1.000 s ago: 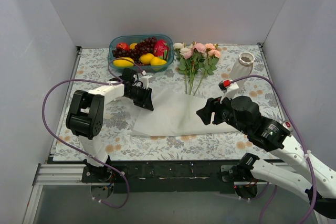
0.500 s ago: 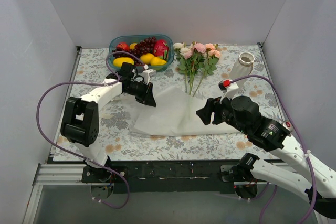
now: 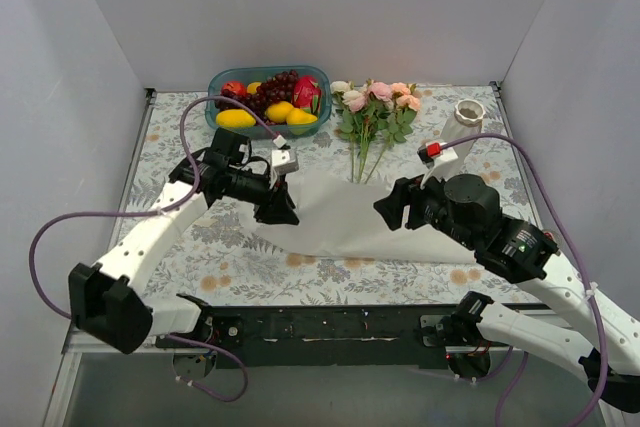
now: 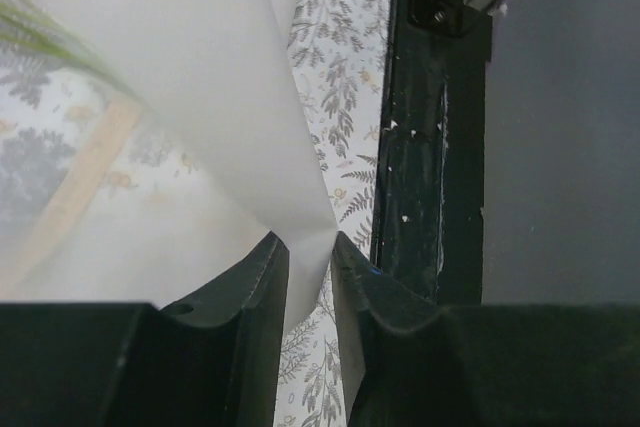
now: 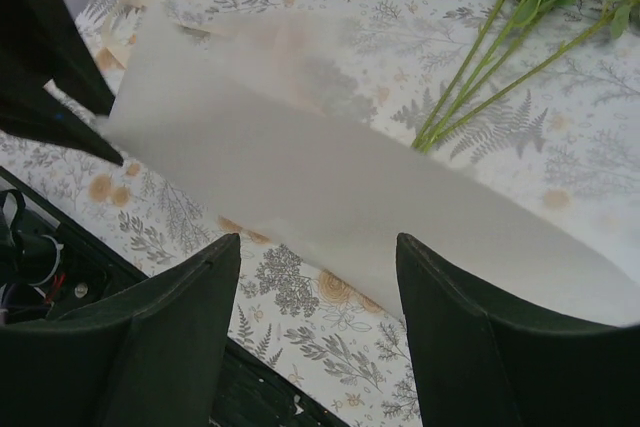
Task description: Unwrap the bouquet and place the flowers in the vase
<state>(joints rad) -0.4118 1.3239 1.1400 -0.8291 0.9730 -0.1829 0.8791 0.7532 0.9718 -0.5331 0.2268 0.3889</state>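
Flowers (image 3: 372, 119) lie unwrapped beside white paper (image 3: 345, 212) pinched by left gripper (image 4: 308, 244)

No legible text or labels anywhere

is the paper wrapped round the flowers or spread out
Spread out: the paper is one open sheet, the flowers lying bare at its far edge.

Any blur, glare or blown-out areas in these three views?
Top external: even, diffuse light, soft shadows, everything sharp. Left wrist: the wrapping paper pinched in the left gripper is bright and nearly featureless, the tablecloth showing hazily through it. Right wrist: the open right gripper reads as dark soft-edged silhouettes; paper and flower stems are crisp.
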